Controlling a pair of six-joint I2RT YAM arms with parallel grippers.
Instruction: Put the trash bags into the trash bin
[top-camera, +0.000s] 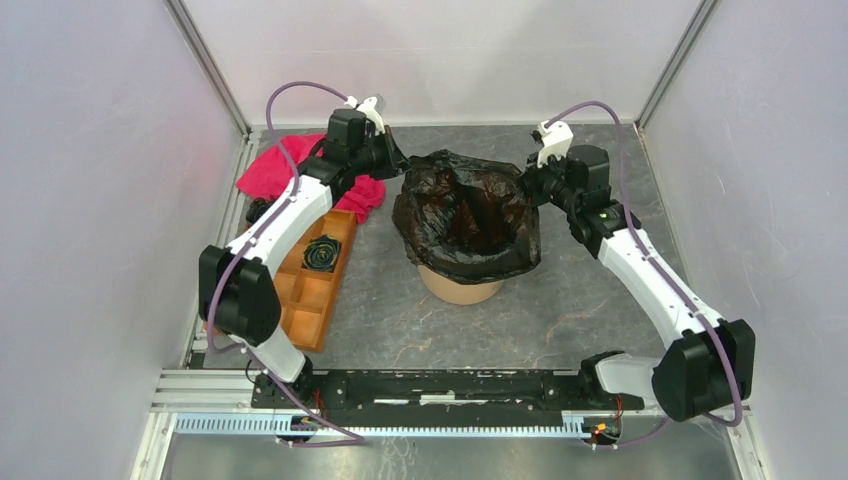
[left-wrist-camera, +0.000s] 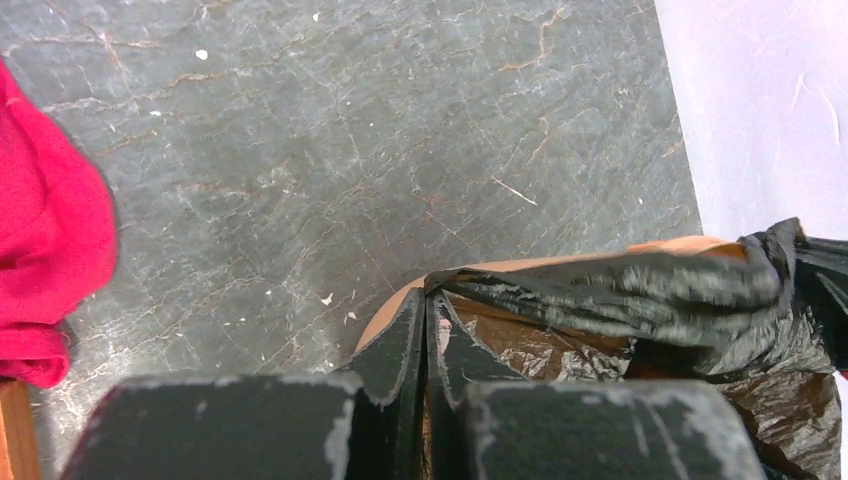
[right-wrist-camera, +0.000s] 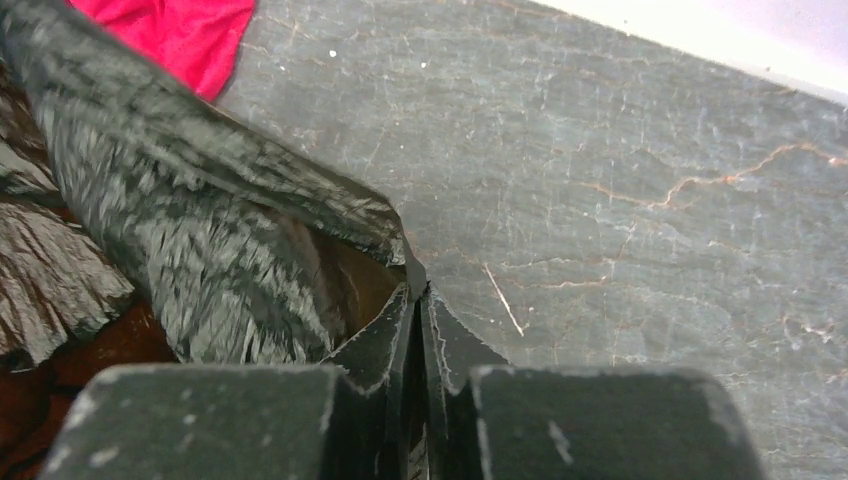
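Observation:
The black trash bag (top-camera: 465, 205) is draped over the mouth of the orange trash bin (top-camera: 460, 290) at the table's centre, and only the bin's base shows below it. My left gripper (top-camera: 400, 165) is at the bag's left edge. In the left wrist view it (left-wrist-camera: 430, 300) is shut on a pinch of the bag (left-wrist-camera: 650, 290) just over the bin's rim (left-wrist-camera: 385, 320). My right gripper (top-camera: 530, 183) is at the bag's right edge. In the right wrist view it (right-wrist-camera: 415, 295) is shut on the stretched film of the bag (right-wrist-camera: 180, 240).
A red cloth (top-camera: 275, 170) lies at the back left behind the left arm. An orange-brown compartment tray (top-camera: 310, 300) along the left side holds a dark coiled roll (top-camera: 322, 253). White walls enclose the table on three sides.

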